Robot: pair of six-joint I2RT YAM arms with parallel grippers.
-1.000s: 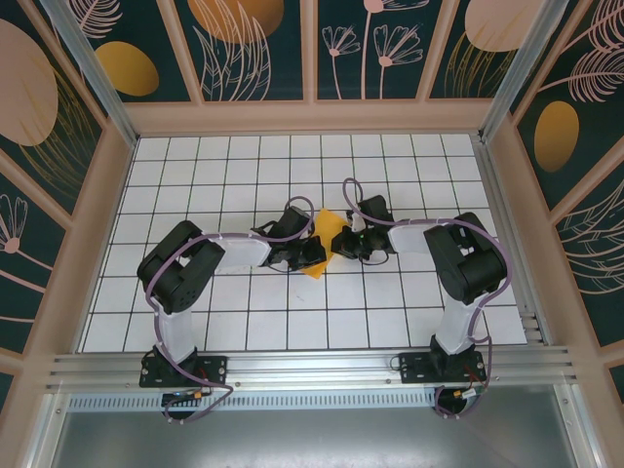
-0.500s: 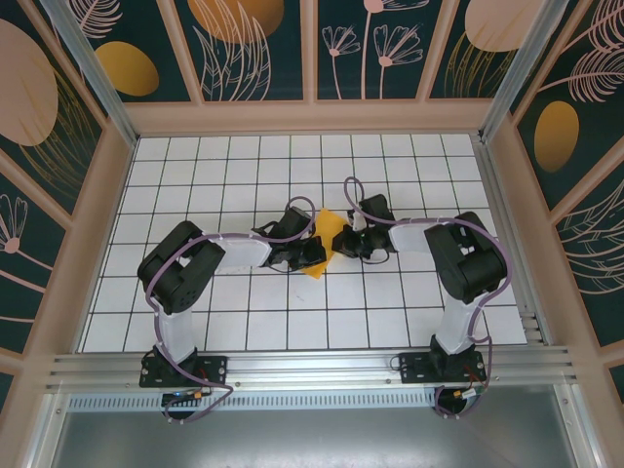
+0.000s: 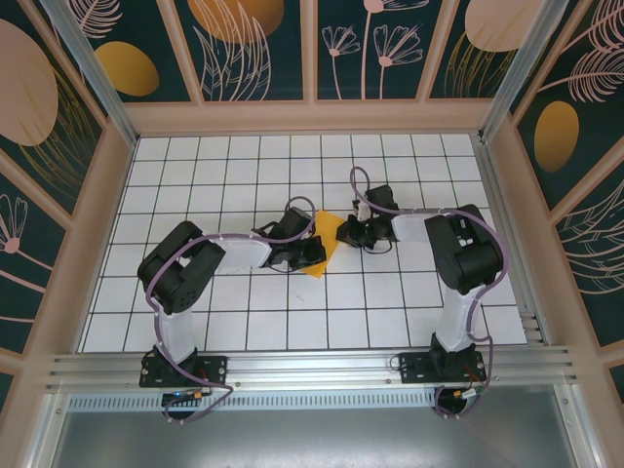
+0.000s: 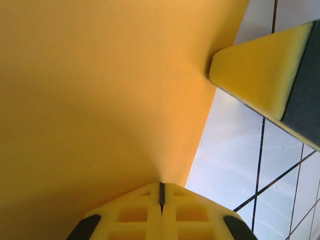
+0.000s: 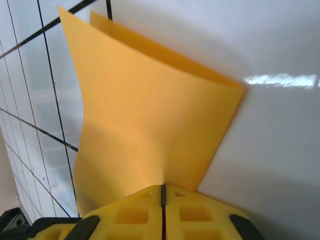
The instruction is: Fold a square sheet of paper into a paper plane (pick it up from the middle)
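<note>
Paper (image 5: 150, 125), orange-yellow, two layers showing at its far edge, held near the middle of the table (image 3: 244, 175) between both arms. From above, much of it is hidden by the grippers.
- left gripper (image 4: 161, 191): pads clenched on the paper; the sheet's outline is cut off in the wrist view.
- right gripper (image 5: 162, 191): pads shut and sliding over the paper, pressing it; creases are hard to make out.
</note>
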